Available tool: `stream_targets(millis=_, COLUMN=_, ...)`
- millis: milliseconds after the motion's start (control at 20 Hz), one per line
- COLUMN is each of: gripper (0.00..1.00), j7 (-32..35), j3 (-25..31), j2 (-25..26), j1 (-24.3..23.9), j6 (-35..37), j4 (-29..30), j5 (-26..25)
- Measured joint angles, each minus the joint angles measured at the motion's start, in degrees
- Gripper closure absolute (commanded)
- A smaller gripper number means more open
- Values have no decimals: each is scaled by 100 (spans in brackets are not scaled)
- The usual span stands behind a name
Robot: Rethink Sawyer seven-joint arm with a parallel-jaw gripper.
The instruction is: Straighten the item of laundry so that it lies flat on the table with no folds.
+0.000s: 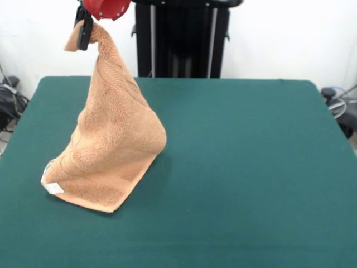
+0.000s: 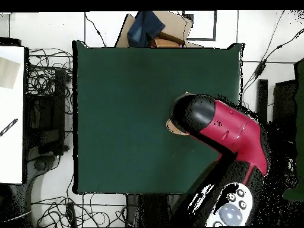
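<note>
Green table [image 1: 251,167] | pincer [image 1: 85,28] clamped on towel [image 1: 111,145] corner | lower edge resting on felt

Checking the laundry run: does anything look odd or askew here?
Yes: the towel is not flat. The pincer holds one corner high, so it hangs in a folded cone, only its lower edge on the table.
</note>
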Motion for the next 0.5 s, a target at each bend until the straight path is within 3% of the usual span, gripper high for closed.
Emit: stream_targets(millis=500, gripper=100, j7=-102, j3=309, j2=-244, j1=-596, j6=1623, j4=-206, j5=-111)
